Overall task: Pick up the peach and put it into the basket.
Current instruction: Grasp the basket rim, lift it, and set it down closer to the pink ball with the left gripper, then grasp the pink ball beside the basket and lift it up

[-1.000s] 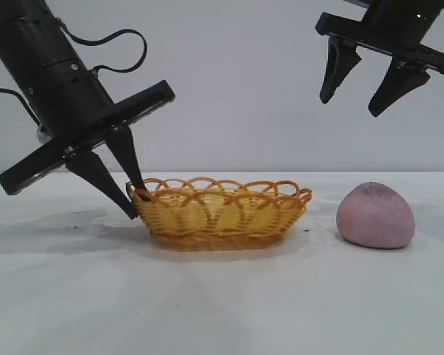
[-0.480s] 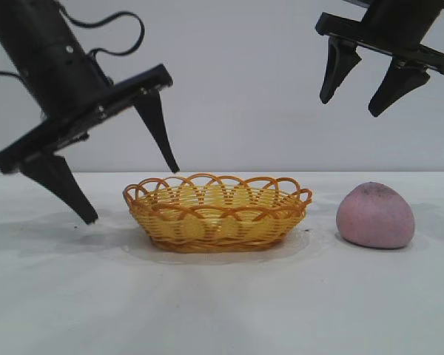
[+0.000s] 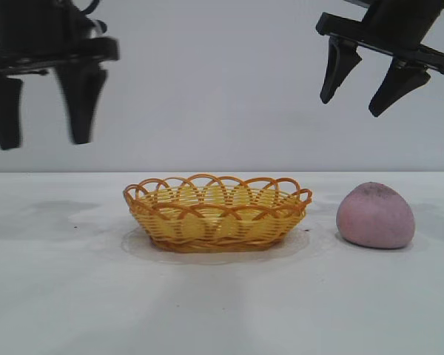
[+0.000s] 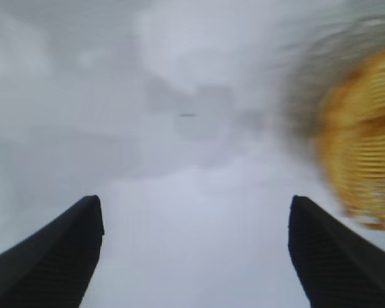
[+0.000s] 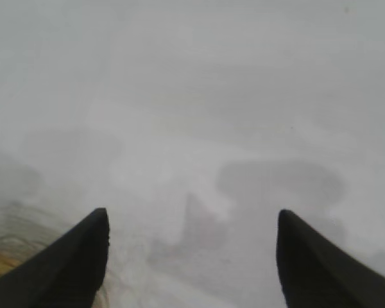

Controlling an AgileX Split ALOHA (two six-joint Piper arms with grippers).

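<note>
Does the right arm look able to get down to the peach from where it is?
Probably yes. The right gripper hangs open in the air above the peach, slightly to its left, with nothing between them.

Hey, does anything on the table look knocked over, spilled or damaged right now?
Nothing stands out. The basket sits upright and looks intact, with nothing visible inside it. The peach rests on the table to one side of it, apart from it. Both the left gripper and the right gripper hang open above, holding nothing.
</note>
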